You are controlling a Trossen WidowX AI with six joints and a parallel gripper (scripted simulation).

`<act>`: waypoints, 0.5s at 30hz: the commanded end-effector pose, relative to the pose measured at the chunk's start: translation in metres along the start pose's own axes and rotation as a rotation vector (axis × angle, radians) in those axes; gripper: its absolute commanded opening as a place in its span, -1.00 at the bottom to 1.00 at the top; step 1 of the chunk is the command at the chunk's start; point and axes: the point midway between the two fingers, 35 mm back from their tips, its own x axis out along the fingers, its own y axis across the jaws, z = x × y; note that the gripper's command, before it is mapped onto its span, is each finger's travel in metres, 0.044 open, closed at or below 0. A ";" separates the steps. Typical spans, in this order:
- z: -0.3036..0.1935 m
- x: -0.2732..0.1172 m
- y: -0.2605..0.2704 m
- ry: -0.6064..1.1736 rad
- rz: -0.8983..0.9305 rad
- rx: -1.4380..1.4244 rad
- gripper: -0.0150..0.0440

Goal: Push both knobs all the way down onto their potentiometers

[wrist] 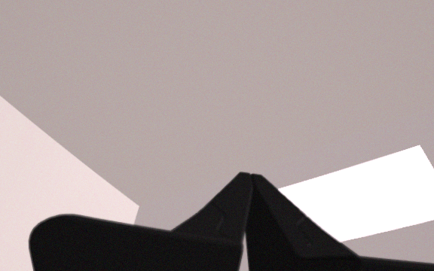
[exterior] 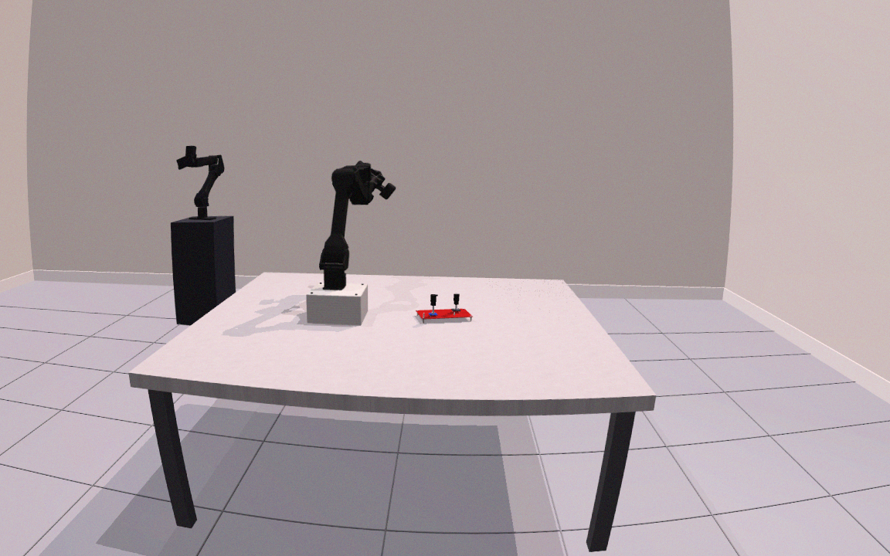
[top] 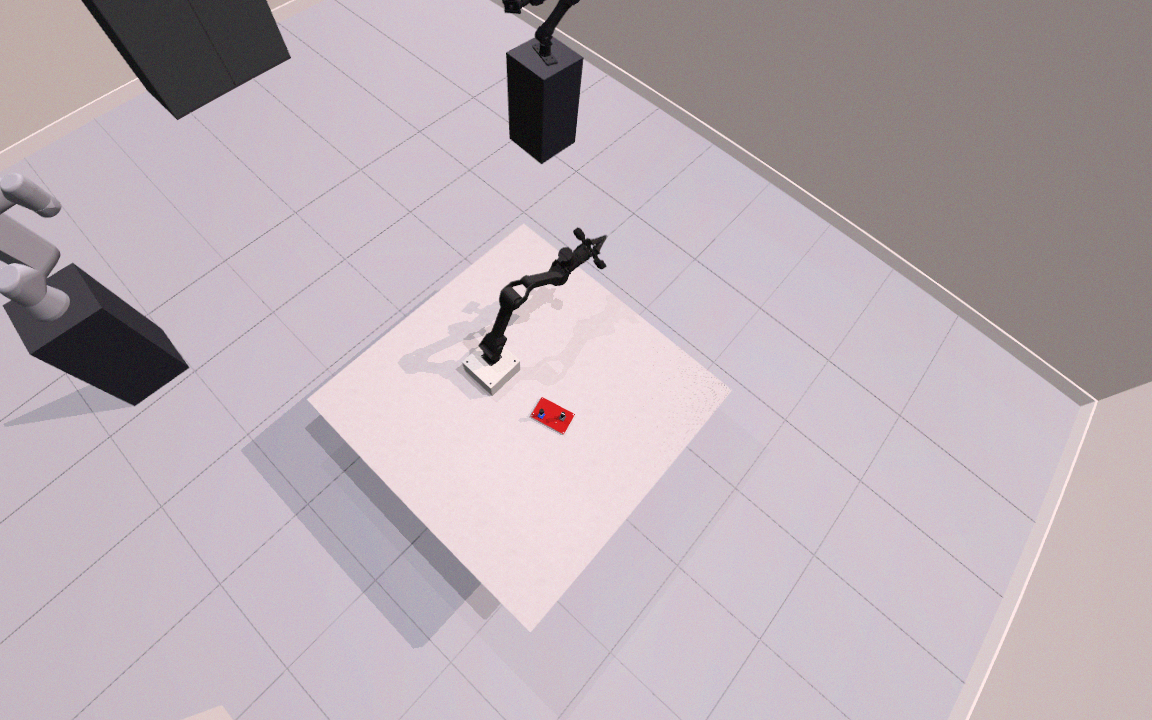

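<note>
The red circuit board (top: 552, 427) (exterior: 445, 316) stands on short legs on the table (top: 508, 501) (exterior: 392, 359), beside the arm's base. Two black knobs stand upright above it. The left knob (exterior: 433, 299) is over a blue potentiometer (exterior: 433, 314); the right knob (exterior: 456, 298) is over a dark potentiometer (exterior: 456, 310). A thin shaft shows between each knob and its potentiometer. My gripper (top: 604, 238) (wrist: 248, 184) is shut with its fingertips together and nothing between them. It is high up and well away from the board, past the base; its fingertips are hard to make out in the exterior view.
The arm's white base block (top: 491, 373) (exterior: 336, 306) stands on the table just left of the board. Another black arm on a dark pedestal (top: 543, 102) (exterior: 202, 269) and a grey arm on a dark pedestal (top: 101, 344) stand off the table.
</note>
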 end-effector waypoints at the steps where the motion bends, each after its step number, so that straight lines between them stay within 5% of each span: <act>1: -0.011 -0.001 0.037 -0.025 0.089 0.043 -0.49; 15: -0.048 -0.021 0.149 -0.047 0.388 0.204 -0.49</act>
